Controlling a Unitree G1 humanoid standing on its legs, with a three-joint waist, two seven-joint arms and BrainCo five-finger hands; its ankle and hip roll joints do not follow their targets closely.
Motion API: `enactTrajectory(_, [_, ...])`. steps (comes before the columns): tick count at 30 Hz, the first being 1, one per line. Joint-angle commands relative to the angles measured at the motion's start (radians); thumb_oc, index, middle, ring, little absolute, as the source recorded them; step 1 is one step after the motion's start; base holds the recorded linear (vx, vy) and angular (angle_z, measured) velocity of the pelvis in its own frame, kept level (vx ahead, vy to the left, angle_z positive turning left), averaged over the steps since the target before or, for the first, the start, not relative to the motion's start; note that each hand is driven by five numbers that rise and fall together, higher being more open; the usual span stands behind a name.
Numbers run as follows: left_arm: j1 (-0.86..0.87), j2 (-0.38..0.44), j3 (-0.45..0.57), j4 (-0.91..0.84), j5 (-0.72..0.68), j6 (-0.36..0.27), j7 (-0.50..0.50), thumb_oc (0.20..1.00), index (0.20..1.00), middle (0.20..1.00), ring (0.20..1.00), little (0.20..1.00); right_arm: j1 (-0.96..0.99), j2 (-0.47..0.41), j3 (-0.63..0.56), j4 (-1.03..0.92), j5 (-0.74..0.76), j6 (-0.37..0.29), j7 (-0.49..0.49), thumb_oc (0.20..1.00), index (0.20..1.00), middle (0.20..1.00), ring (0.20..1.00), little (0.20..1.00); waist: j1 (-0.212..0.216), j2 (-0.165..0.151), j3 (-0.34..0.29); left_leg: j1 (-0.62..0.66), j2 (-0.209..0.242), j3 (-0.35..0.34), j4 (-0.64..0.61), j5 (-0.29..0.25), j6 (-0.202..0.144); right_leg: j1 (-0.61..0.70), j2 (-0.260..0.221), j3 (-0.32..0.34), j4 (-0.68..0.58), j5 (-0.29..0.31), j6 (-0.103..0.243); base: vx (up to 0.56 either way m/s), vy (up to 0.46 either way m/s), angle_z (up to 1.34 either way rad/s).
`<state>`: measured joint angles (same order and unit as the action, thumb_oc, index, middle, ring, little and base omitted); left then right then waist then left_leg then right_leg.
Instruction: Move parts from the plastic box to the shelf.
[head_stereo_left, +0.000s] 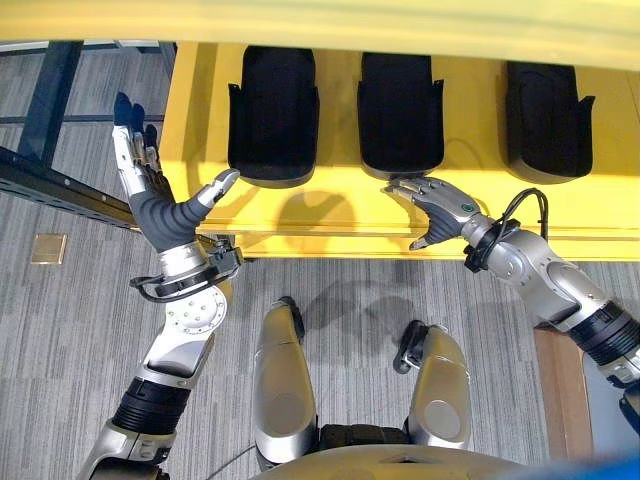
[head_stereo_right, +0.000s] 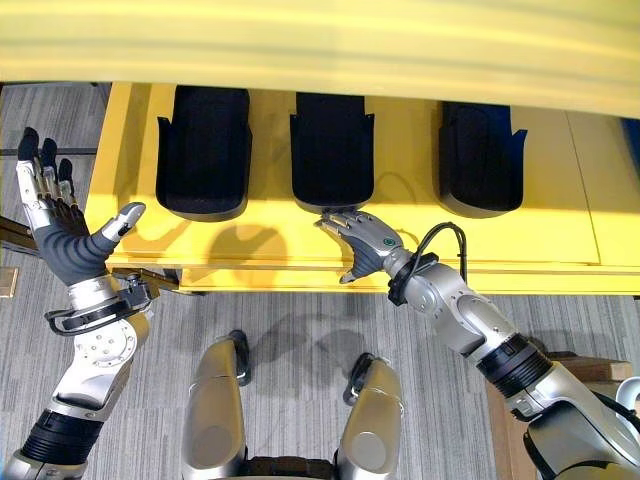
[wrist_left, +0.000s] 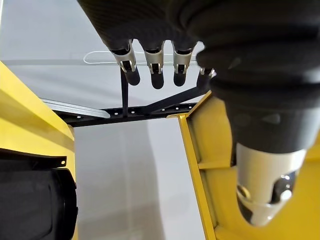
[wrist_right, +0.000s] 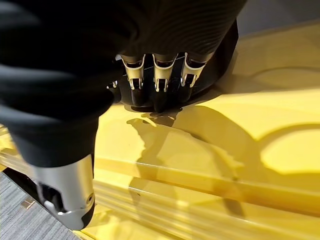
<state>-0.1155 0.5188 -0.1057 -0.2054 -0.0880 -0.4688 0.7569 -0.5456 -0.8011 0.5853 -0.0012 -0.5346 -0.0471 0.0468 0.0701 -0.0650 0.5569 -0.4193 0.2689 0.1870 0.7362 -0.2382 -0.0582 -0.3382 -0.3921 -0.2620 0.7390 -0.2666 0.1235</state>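
Left eye view: three black parts (head_stereo_left: 273, 115) sit in a row on the yellow shelf (head_stereo_left: 330, 212). Right hand (head_stereo_left: 432, 207) hovers flat and empty by the middle one (head_stereo_left: 401, 110); left hand (head_stereo_left: 150, 190), spread wide, holds nothing. Best withdraw straight back, nudging nothing.

Count for you: three black parts on one yellow shelf (head_stereo_left: 330, 215), in a row. One at 11 o'clock (head_stereo_left: 272, 115), one at 12 (head_stereo_left: 400, 110), one at 1 (head_stereo_left: 545, 118). All same kind, same orientation. Two robot hands over the shelf: left (head_stereo_left: 150, 190), right (head_stereo_left: 435, 205), both empty.
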Motion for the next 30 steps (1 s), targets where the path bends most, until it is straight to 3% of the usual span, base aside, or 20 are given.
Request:
enactTrajectory(1, [0.037, 0.005, 0.031, -0.109, -0.003, -0.044, -0.010, 1.000, 1.000, 1.000, 1.000, 1.000, -0.034, 0.027, -0.066, 0.006, -0.002, 0.000, -0.034, 1.000, 1.000, 1.000, 1.000, 1.000, 0.015, 0.025, -0.037, 0.098, 0.012, 0.062, 0.022, -0.117, 0.077, 0.028, -0.009, -0.015, 0.019, 0.022, -0.026, 0.00, 0.000, 0.00])
enactTrajectory(8, [0.035, 0.005, 0.036, -0.109, -0.012, -0.038, -0.015, 1.000, 1.000, 1.000, 1.000, 1.000, -0.035, 0.033, -0.072, 0.006, 0.005, -0.018, -0.008, 1.000, 1.000, 1.000, 1.000, 1.000, 0.015, 0.026, -0.037, 0.098, 0.009, 0.061, 0.028, -0.122, 0.079, 0.029, -0.011, -0.015, 0.024, 0.018, -0.026, 0.00, 0.001, 0.00])
enactTrajectory(18, [0.036, 0.008, 0.041, -0.105, -0.016, -0.049, -0.003, 1.000, 1.000, 1.000, 1.000, 1.000, -0.017, 0.045, -0.019, -0.074, 0.038, -0.038, 0.121, 1.000, 1.000, 1.000, 1.000, 1.000, 0.012, 0.026, -0.037, 0.094, 0.006, 0.065, 0.028, -0.121, 0.079, 0.020, -0.012, -0.008, 0.028, 0.016, -0.024, 0.00, 0.000, 0.00])
enactTrajectory(24, [0.034, 0.014, 0.040, -0.110, -0.009, -0.046, 0.008, 1.000, 1.000, 1.000, 1.000, 1.000, -0.014, 0.051, 0.041, -0.117, 0.047, -0.001, 0.210, 1.000, 1.000, 1.000, 1.000, 1.000, 0.014, 0.019, -0.037, 0.098, 0.007, 0.071, 0.017, -0.116, 0.079, 0.024, -0.007, -0.010, 0.023, 0.016, -0.023, 0.00, 0.000, 0.00])
enactTrajectory(30, [0.032, 0.021, 0.041, -0.117, 0.008, -0.058, 0.031, 1.000, 1.000, 1.000, 1.000, 1.000, 0.018, 0.038, 0.071, -0.146, 0.067, -0.006, 0.256, 1.000, 1.000, 1.000, 1.000, 1.000, 0.008, 0.012, -0.037, 0.084, 0.011, 0.071, 0.027, -0.120, 0.082, 0.010, -0.006, -0.006, 0.031, 0.012, -0.023, 0.00, 0.000, 0.00])
